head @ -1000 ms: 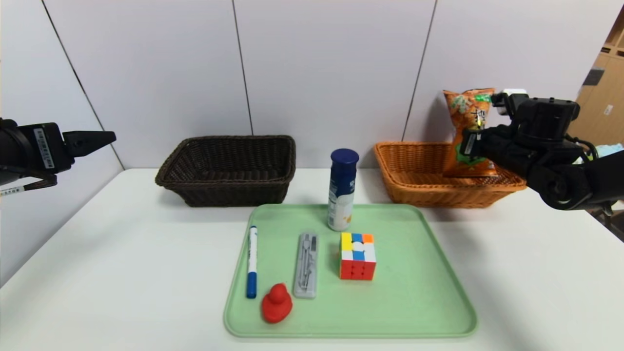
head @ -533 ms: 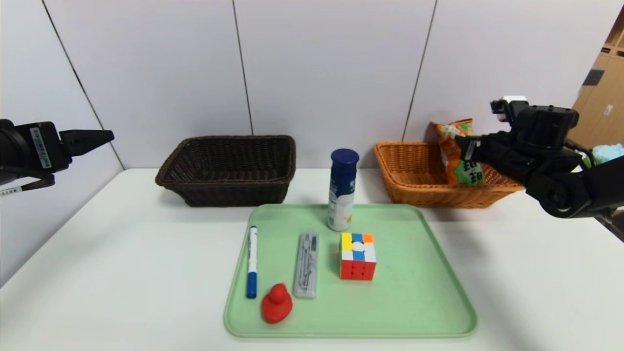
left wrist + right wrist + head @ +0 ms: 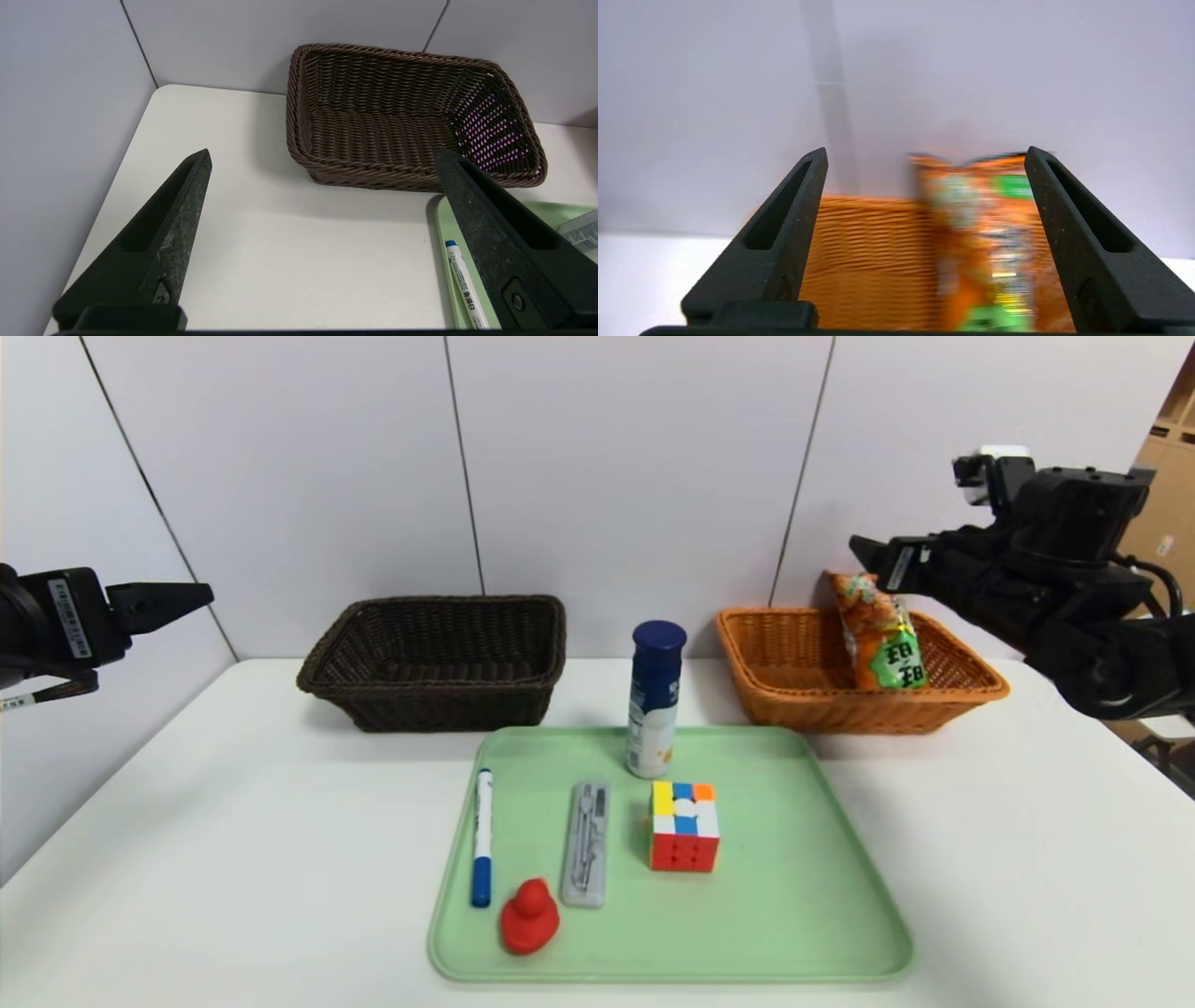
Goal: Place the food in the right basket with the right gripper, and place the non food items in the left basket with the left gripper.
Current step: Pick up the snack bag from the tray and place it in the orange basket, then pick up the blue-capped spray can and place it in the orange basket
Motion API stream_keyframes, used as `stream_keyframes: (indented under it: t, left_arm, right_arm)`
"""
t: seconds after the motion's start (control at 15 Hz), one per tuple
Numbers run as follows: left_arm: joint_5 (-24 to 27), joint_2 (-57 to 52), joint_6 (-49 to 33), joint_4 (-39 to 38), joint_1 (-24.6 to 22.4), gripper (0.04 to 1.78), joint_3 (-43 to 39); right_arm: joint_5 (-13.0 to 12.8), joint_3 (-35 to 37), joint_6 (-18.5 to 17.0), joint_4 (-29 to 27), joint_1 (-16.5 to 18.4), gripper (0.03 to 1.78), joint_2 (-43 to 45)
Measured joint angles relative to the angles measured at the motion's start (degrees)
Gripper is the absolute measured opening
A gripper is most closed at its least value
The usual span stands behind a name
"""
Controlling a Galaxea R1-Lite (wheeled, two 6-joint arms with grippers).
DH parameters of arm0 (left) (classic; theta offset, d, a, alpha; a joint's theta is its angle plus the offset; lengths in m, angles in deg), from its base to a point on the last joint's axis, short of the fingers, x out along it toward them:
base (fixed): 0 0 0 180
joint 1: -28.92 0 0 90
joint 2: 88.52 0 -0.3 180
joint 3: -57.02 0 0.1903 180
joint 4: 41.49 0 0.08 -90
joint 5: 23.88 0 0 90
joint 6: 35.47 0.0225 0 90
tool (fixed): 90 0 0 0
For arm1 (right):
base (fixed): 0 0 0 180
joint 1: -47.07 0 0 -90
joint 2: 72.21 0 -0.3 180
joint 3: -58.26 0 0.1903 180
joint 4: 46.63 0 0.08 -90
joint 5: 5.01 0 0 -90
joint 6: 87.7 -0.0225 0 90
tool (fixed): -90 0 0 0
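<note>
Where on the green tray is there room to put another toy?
The tray is bare on its right side, past the puzzle cube, and along its near edge. The left part is crowded: pen, red duck, grey case, bottle.

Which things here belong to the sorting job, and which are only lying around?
Job things:
- snack bag, in the orange basket
- brown basket
- bottle, pen, duck, compass case, cube
- right gripper and left gripper, both open

Only lying around:
- green tray
- table
</note>
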Motion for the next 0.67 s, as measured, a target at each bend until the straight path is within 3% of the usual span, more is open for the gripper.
stream_keyframes:
  t: [0.2,0.33,0.47,0.67]
  left_arm:
    - [0.09,-0.61,0.13,0.0,0.0,1.69,-0.56]
    - [0.34,-1.38,0.11,0.0,0.0,1.69,-1.22]
    - [0.39,-2.04,0.02,-0.05,-0.02,1.69,-1.68]
    - [0.37,-2.93,0.06,0.0,-0.05,1.69,-2.45]
  right_arm:
    - [0.2,1.99,-5.45,-1.94,-11.72,1.55,4.32]
    - [1.46,5.68,-6.85,-0.59,-17.98,1.59,5.86]
    - [5.45,10.62,-6.33,6.25,-20.65,1.62,6.0]
    - [10.91,18.36,-6.14,22.58,-21.92,1.65,4.16]
